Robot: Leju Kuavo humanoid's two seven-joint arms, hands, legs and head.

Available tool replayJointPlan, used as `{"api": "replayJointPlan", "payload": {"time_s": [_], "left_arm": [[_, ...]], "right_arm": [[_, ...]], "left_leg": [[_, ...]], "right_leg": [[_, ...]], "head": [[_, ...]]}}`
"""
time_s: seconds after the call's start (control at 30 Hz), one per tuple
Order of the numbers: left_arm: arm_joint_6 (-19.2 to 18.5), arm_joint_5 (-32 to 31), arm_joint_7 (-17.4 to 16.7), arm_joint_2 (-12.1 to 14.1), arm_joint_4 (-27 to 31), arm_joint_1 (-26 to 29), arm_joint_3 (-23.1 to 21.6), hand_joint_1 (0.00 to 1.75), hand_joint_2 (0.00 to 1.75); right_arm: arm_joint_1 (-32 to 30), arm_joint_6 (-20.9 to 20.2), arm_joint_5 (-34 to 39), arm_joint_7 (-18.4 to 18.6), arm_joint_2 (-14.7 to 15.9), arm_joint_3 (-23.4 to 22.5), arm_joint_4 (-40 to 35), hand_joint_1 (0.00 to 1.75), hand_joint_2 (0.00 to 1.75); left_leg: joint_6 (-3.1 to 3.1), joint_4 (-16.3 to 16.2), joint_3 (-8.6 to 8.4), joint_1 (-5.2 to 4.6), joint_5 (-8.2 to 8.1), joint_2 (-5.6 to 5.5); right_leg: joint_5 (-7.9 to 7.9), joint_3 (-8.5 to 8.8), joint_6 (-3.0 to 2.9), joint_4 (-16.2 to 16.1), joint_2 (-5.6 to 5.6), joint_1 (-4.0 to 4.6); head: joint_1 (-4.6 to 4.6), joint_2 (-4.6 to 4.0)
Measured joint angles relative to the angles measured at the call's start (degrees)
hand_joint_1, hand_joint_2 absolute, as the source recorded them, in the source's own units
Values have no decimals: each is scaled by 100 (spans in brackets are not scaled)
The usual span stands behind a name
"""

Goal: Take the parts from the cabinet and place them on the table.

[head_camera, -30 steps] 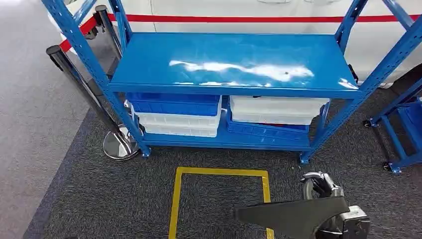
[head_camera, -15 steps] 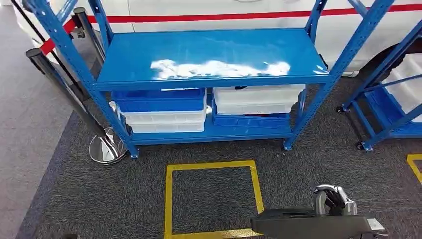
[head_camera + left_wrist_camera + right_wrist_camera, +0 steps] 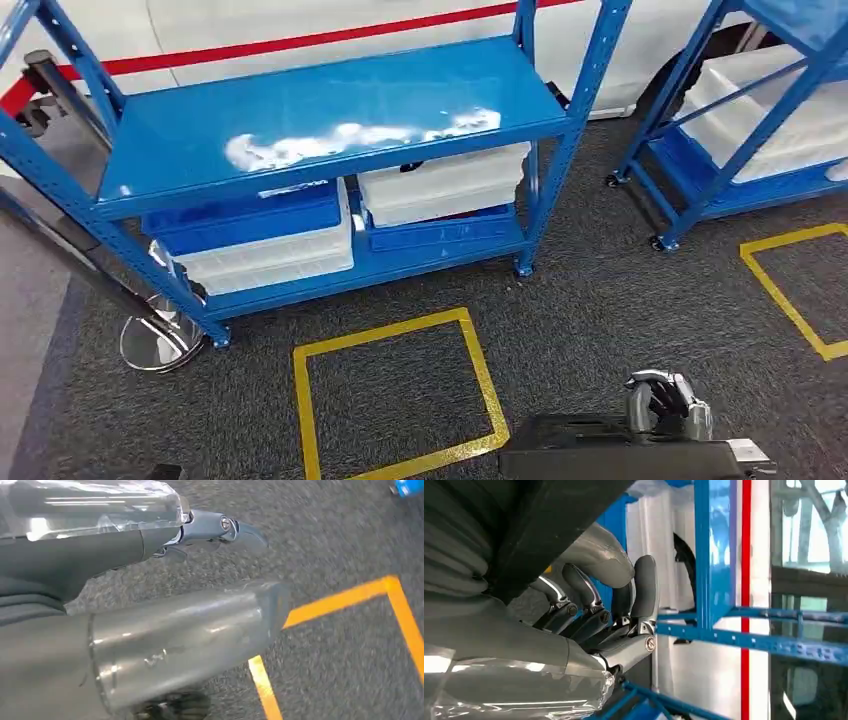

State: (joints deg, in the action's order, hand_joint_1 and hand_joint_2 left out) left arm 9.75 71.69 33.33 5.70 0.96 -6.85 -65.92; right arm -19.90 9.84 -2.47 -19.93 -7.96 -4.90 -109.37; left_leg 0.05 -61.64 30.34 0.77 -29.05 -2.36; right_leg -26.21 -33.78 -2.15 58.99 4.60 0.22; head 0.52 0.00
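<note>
The view has swung right since a second ago, the rack (image 3: 300, 140) sliding to upper left: right hand (image 3: 668, 405) grasps a black part (image 3: 600, 455) at bottom right; left hand (image 3: 220, 530) fingers indeterminate.

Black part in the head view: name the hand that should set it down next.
Right. The right hand already grips the black part, with its fingers curled against it in the right wrist view. The left hand hangs over the carpet and appears to hold nothing.
</note>
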Motion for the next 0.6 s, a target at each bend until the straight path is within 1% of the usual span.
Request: {"api": "replayJointPlan", "payload": {"time_s": [0.03, 0.07, 0.1, 0.13, 0.17, 0.2, 0.23, 0.27, 0.3, 0.33, 0.37, 0.4, 0.43, 0.47, 0.5, 0.53, 0.57, 0.6], "left_arm": [[20, -13, -61, 2, -2, 0, -48, 0, 0], [11, 17, -152, -7, -2, -4, -94, 0, 0], [-19, 80, -275, -11, -2, -16, -124, 0, 0], [-68, 140, -372, -24, 0, -32, -140, 0, 0], [-96, 186, -435, -35, 0, -42, -153, 0, 0], [-116, 206, -474, -79, 4, -59, -177, 0, 0], [-123, 221, -503, -55, 4, -55, -201, 0, 0], [-177, 277, -533, -61, 4, -46, -227, 0, 0], [-273, 330, -564, -66, 7, -29, -247, 0, 0], [-346, 381, -575, -66, 7, -11, -251, 0, 0], [-391, 415, -577, -63, 9, -5, -253, 0, 0], [-402, 435, -577, -61, 9, -7, -260, 0, 0], [-404, 455, -568, -63, 9, -13, -266, 0, 0], [-385, 461, -546, -63, 9, -14, -269, 0, 0], [-350, 481, -516, -63, 9, -17, -273, 0, 0], [-345, 516, -494, -63, 9, -18, -275, 0, 0], [-350, 555, -487, -63, 9, -18, -275, 0, 0], [-361, 645, -487, -63, 9, -23, -275, 0, 0]], "right_arm": [[5, 0, 0, 0, -9, 0, -2, 175, 175], [13, -2, -15, 0, -11, 4, -13, 175, 175], [9, -2, -19, 4, -15, 9, -22, 175, 175], [-1, -2, -35, 4, -17, 11, -28, 175, 175], [-2, 0, -59, 4, -17, 26, -28, 175, 175], [-3, 7, -96, 4, -11, 37, -26, 175, 175], [9, 18, -105, -7, -11, 66, -28, 175, 175], [35, 15, -118, 0, -9, 100, -24, 175, 175], [50, 15, -133, -2, -4, 140, -20, 175, 175], [46, 15, -144, -4, -2, 182, -11, 175, 175], [41, 15, -159, -7, 0, 223, 11, 175, 175], [40, 18, -171, -7, 7, 254, 26, 175, 175], [38, 26, -181, -11, 13, 280, 31, 175, 175], [39, 37, -186, -15, 22, 304, 31, 175, 175], [39, 53, -188, -28, 26, 332, 28, 175, 175], [44, 68, -195, -39, 33, 350, 26, 175, 175], [45, 68, -197, -44, 33, 376, 24, 175, 175], [34, 70, -197, -55, 33, 404, 20, 175, 175]], "left_leg": [[41, 187, -39, 8, -37, -347], [29, 325, -63, 11, -55, -309], [30, 299, -50, -17, -50, -248], [44, 298, -60, -35, -42, -193], [85, 350, -75, -4, 6, -118], [102, 418, -93, 53, 59, -7], [148, 462, -99, 48, 87, 48], [157, 462, -88, 40, 93, 138], [159, 458, -75, 29, 94, 231], [158, 457, -70, 25, 93, 325], [156, 454, -64, 25, 91, 422], [151, 453, -66, 25, 88, 490], [138, 452, -73, 26, 78, 572], [122, 452, -91, 25, 68, 636], [93, 452, -121, 25, 50, 702], [63, 451, -138, 10, 30, 755], [25, 428, -136, -25, 10, 803], [4, 434, -146, -28, 4, 857]], "right_leg": [[12, -41, 40, 33, 73, 23], [36, -96, 82, 57, 147, -5], [68, -133, 129, 44, 203, -38], [99, -151, 178, 23, 288, -60], [137, -171, 235, 6, 370, -23], [89, -185, 236, 57, 289, -38], [-95, -281, 278, 248, -73, 3], [-300, -430, 309, 558, -246, -9], [-550, -653, 345, 1055, -359, -35], [-716, -841, 374, 1476, -401, -58], [-752, -934, 400, 1701, -420, -78], [-668, -893, 415, 1652, -435, -98], [-461, -704, 421, 1335, -466, -113], [-235, -433, 410, 866, -516, -113], [-15, -83, 372, 275, -675, -94], [-63, 83, 317, -61, -957, -46], [-42, 89, 248, -92, -948, 2], [-42, 61, 225, -83, -858, 7]], "head": [[-15, 0], [-16, 0], [-17, 0], [-15, 0], [-13, 0], [-18, 0], [-90, 0], [-124, -2], [-122, 0], [-125, 0], [-124, 0], [-127, 0], [-125, 0], [-127, 0], [-127, 0], [-129, 0], [-118, 0], [-107, 0]]}}
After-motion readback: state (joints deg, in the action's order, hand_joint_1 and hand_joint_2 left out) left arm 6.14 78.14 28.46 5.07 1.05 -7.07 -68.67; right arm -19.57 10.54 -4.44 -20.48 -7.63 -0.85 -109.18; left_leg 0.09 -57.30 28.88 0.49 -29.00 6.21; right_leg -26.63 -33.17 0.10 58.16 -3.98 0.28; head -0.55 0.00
